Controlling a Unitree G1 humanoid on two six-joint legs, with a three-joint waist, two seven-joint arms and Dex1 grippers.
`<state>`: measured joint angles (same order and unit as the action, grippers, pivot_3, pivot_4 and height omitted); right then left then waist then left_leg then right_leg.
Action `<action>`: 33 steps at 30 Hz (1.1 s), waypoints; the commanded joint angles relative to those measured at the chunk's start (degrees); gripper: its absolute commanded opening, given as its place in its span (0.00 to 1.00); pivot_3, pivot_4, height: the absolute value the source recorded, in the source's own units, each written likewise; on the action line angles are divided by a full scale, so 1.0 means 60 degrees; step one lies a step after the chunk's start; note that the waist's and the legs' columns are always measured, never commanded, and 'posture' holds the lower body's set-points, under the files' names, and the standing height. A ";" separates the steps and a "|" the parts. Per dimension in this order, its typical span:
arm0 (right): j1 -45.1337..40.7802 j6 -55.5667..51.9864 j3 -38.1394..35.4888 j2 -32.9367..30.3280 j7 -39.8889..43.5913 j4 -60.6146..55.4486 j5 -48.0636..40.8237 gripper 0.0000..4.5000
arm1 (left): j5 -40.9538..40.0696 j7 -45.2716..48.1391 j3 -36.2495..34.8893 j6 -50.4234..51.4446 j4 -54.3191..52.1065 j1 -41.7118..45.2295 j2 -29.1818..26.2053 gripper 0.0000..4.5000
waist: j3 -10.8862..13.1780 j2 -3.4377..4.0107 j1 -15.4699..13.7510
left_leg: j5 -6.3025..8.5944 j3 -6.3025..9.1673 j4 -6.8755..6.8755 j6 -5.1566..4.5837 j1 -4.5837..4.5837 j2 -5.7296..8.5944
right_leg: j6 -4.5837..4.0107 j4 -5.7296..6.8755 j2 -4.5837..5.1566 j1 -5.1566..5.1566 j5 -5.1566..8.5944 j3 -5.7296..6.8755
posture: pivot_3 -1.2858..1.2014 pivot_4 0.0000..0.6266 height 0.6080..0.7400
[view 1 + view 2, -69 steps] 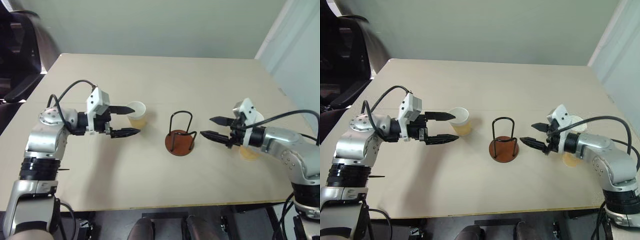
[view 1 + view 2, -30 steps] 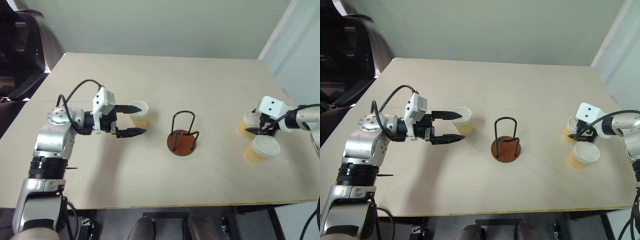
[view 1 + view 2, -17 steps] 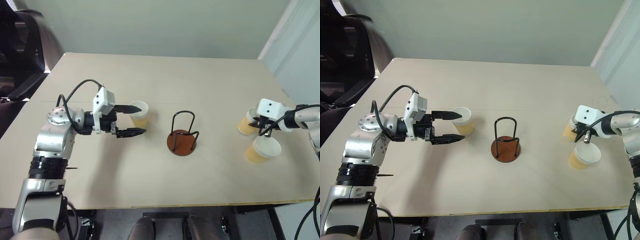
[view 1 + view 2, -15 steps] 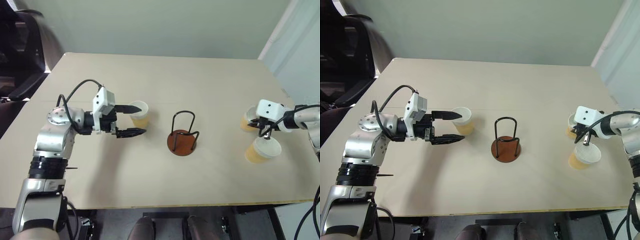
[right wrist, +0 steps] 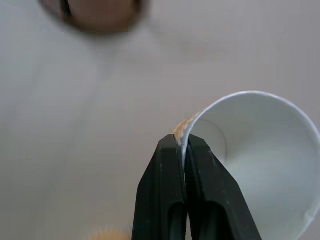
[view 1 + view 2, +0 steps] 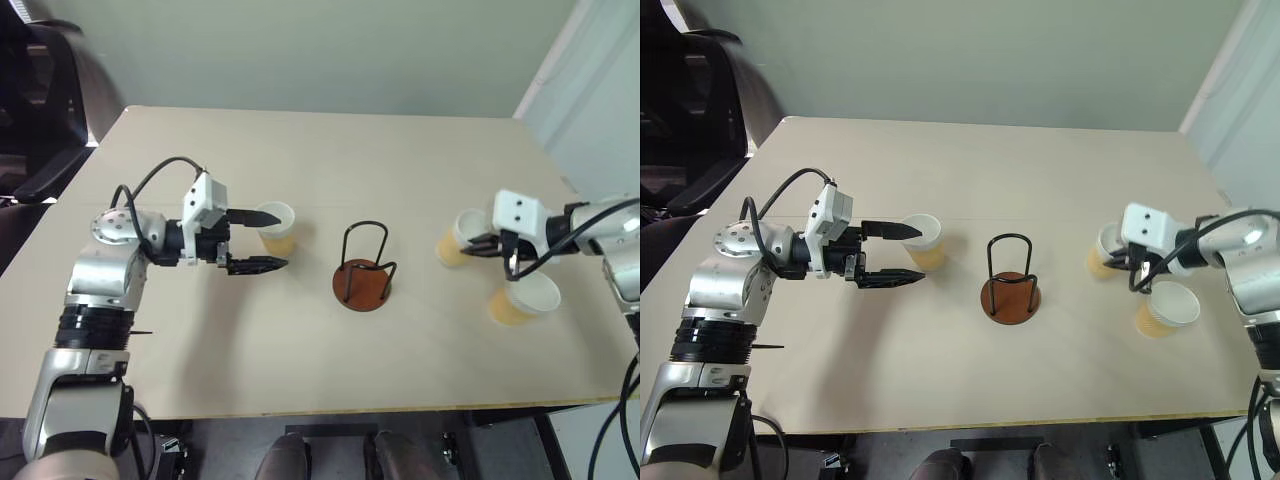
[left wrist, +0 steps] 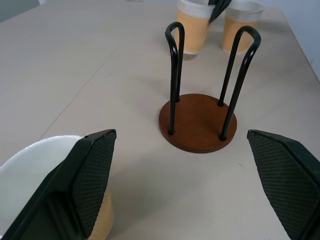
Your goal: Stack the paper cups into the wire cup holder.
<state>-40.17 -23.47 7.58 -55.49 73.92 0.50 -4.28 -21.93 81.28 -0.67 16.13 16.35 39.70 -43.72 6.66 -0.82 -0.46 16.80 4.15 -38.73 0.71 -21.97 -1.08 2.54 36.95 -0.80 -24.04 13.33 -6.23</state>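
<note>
Nearest on the beige worktop (image 6: 300, 350), a standing paper cup (image 6: 522, 299) sits by the right edge, its rim partly crossed by the right arm's cable. Just beyond it the right pincer (image 5: 182, 145) is clamped together on the rim of a second cup (image 6: 458, 238), held tilted to the right of the wire cup holder (image 6: 363, 270), whose base blurs in the right wrist view. Left of the holder, the left pincer (image 6: 262, 240) stands spread apart above the third cup (image 6: 275, 228), its far finger crossing that rim.
</note>
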 commanded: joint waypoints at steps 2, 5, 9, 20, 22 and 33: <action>-0.1115 -0.1300 -0.0557 -0.0033 -0.0181 -0.1283 -0.0694 0.02 | 0.0115 0.0216 0.0169 -0.0285 0.0291 0.0489 0.0096 1.00 | 0.0000 0.0000 0.0000 | 0.0001 0.0002 -0.0003 -0.0002 0.0000 0.0000 | 0.0000 -0.0001 0.0000 0.0000 0.0000 0.0000 | 0.52 0.24 1.00; -0.1629 -0.1980 -0.0594 -0.0039 -0.0230 -0.1761 -0.1052 0.02 | 0.0180 0.0315 0.0275 -0.0414 0.0524 0.0655 0.0221 1.00 | 0.0002 0.0003 -0.0016 | 0.0001 0.0003 -0.0004 -0.0002 -0.0003 0.0000 | 0.0000 -0.0003 0.0002 -0.0003 0.0000 0.0000 | 0.52 0.24 1.00; -0.2060 -0.3081 -0.0576 0.0109 -0.0460 -0.2506 -0.1630 0.02 | 0.0278 0.0401 0.0361 -0.0571 0.0805 0.0804 0.0363 1.00 | 0.0001 0.0002 -0.0014 | 0.0002 0.0005 -0.0002 -0.0004 -0.0007 0.0001 | 0.0000 -0.0017 0.0001 -0.0002 0.0001 0.0002 | 0.52 0.24 1.00; -0.2295 -0.5031 -0.0579 0.0215 -0.0886 -0.3721 -0.3134 0.02 | 0.0502 0.1470 0.0751 -0.1119 0.2013 0.1832 0.0585 1.00 | 0.0002 0.0003 -0.0030 | -0.0003 0.0006 -0.0012 -0.0003 -0.0018 0.0002 | 0.0002 -0.0013 0.0001 -0.0015 0.0000 0.0000 | 0.52 0.24 1.00; -0.2154 -0.5112 -0.0512 0.0182 -0.0922 -0.3841 -0.3270 0.02 | 0.0621 0.1715 0.0863 -0.1328 0.2219 0.2030 0.0602 1.00 | 0.0002 0.0003 -0.0033 | -0.0003 0.0008 -0.0014 -0.0005 -0.0018 0.0002 | 0.0002 -0.0011 0.0001 -0.0015 0.0000 0.0000 | 0.52 0.24 1.00; -0.1849 -0.5350 -0.0411 0.0281 -0.1293 -0.4335 -0.3858 0.02 | 0.0732 0.1869 0.1045 -0.1639 0.2716 0.2445 0.0695 1.00 | 0.0002 0.0003 -0.0022 | -0.0003 0.0008 -0.0014 -0.0006 -0.0039 0.0001 | 0.0005 -0.0009 -0.0001 -0.0036 -0.0002 0.0000 | 0.52 0.24 1.00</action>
<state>-50.26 -55.44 5.91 -53.55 66.63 -24.00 -26.29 -17.53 89.96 5.87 7.44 32.84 52.71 -39.38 6.67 -0.80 -0.60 16.78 4.20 -38.82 0.68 -22.20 -1.07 2.58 36.89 -0.81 -24.26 13.32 -6.22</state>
